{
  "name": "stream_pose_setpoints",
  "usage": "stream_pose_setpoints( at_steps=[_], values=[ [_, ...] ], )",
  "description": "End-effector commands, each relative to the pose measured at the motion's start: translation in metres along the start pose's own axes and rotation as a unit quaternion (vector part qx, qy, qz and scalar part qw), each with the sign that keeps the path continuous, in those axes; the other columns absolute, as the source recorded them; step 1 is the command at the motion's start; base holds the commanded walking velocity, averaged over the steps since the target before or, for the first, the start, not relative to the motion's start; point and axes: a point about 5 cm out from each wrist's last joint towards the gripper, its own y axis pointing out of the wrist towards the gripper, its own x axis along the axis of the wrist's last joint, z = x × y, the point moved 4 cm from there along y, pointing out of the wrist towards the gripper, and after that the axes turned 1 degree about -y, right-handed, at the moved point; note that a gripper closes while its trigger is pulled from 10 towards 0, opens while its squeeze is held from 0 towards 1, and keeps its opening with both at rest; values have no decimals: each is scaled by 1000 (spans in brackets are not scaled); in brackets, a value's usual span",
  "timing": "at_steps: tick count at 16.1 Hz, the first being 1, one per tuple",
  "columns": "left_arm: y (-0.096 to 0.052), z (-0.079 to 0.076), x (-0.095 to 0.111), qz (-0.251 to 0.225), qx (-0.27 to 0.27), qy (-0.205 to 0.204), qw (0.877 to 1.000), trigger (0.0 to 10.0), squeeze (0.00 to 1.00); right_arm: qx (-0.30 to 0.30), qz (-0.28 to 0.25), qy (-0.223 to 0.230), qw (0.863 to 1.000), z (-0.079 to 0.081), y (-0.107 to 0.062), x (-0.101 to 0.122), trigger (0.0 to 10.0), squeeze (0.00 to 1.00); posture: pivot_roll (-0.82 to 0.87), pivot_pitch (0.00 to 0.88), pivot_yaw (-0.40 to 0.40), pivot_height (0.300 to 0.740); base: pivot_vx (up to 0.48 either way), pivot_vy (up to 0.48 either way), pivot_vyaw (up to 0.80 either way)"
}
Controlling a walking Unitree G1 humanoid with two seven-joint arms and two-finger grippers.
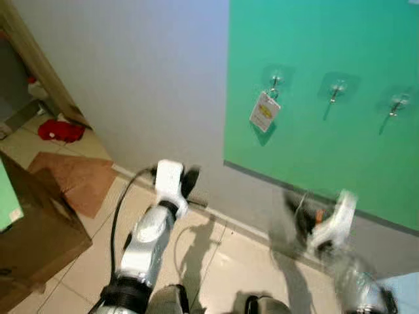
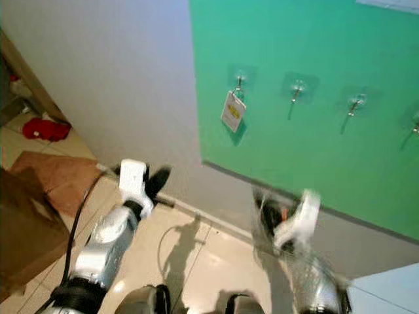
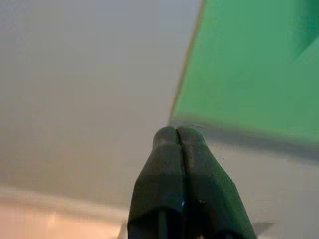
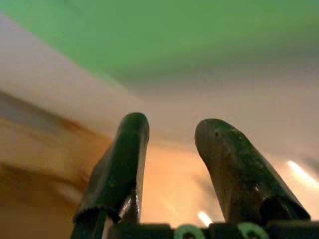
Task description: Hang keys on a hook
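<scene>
Keys: a white tag with a yellow mark already hangs from the leftmost hook on the green board; no separate keys can be made out.
Right pincer: fingers apart, nothing between them, low below the board, blurred.
Left pincer: pressed together, empty, near the grey wall.
Step, as I judge it: release done, so draw the right arm straight back and down, clear of the tag, so nothing swings off.
</scene>
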Motion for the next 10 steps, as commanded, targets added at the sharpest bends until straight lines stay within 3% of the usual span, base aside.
stream_pose_setpoints(
  at_steps=[1, 2, 4, 5, 7, 9, 10],
  values=[
    [-8, 12, -23, 37, 28, 4, 999, 10000, 0, -50, 47, -97, 993, -14, -3, -20, 10000, 0, 45, 137, 25, 740, 0, 0, 0],
    [-14, 18, -39, 66, 40, 10, 997, 10000, 0, -53, 80, -155, 983, -15, -5, -33, 10000, 0, 42, 132, 21, 740, 0, 0, 0],
    [-32, 17, -78, 132, 47, 34, 990, 10000, 0, 9, 141, -258, 956, 10, 3, -60, 10000, 0, 50, 111, 6, 740, 0, 0, 0],
    [-34, 15, -83, 138, 43, 38, 989, 10000, 0, 19, 143, -263, 954, 14, 5, -63, 10000, 0, 55, 108, -1, 740, 0, 0, 0],
    [-44, 10, -100, 158, 42, 39, 986, 10000, 0, 50, 147, -328, 932, 28, 12, -74, 10000, 0, 62, 103, -11, 740, 0, 0, 800],
    [-53, 13, -115, 180, 54, 30, 982, 10000, 0, 70, 145, -350, 923, 35, 13, -79, 10000, 0, 69, 97, -23, 740, 0, 0, 800],
    [-66, 22, -132, 215, 83, 21, 973, 10000, 0, 69, 146, -360, 919, 34, 12, -80, 10000, 0, 77, 92, -33, 740, 0, 0, 800]
  ],
)
